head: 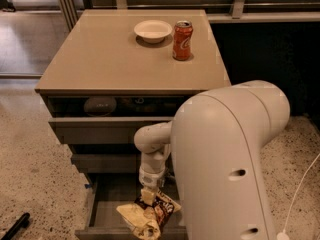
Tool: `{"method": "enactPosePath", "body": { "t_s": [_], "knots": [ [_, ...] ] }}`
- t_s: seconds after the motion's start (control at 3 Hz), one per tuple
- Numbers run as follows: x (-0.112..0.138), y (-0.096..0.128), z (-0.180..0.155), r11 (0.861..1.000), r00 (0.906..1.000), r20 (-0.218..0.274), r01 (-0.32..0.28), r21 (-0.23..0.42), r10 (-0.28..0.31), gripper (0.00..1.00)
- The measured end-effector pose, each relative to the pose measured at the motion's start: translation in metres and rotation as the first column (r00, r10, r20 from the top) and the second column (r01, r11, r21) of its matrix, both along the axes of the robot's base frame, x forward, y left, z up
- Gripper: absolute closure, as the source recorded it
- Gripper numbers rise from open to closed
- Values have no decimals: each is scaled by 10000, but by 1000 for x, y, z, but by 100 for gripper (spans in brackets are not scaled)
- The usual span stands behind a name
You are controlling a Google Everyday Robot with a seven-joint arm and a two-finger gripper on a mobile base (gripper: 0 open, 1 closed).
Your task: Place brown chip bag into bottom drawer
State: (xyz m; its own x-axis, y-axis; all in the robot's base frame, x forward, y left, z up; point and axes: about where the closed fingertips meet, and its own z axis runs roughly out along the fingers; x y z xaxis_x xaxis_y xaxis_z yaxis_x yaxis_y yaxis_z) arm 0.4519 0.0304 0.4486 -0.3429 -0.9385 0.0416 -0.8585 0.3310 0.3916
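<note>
Reaching down in front of the cabinet, the gripper (148, 196) sits right at the top edge of the brown chip bag (146, 216). It is pinching the bag, and its tip merges with the crumpled foil.

Directly below the gripper, the bag hangs over the bottom drawer (102, 218), which is pulled out. The bag's pale side is turned left and its dark printed side right. The drawer's front rim is cut off by the lower border. Its right part is hidden behind the robot's big white arm housing (227, 164), which fills the space to the right of the gripper.

Above the gripper rises the slim white forearm (152, 151), crossing the middle drawer (102, 162), which stands out a little, and the top drawer (100, 130). Higher still, in the dark gap under the tabletop (100, 59), sits a rounded grey object (100, 105), perhaps a bowl, too dim to name.

Far above the gripper, a white bowl (152, 30) and an orange-red soda can (182, 40) stand just beside each other on the tabletop. Down to the gripper's left, a black object (15, 226) on the floor is cut off at the corner. Far to its right, a white cable (300, 194) trails down.
</note>
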Motion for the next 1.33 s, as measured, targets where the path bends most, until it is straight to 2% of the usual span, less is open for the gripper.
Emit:
{"method": "enactPosePath", "body": {
  "t_s": [0.33, 0.67, 1.33],
  "knots": [
    [-11, -1, -20, 9996, 9989, -416, -205, -176, 197, 100],
    [-11, -1, -20, 9996, 9989, -417, -205, -177, 198, 100],
    [-27, -6, -44, 9985, 9953, -895, -394, -379, 359, 100]
  ]
}}
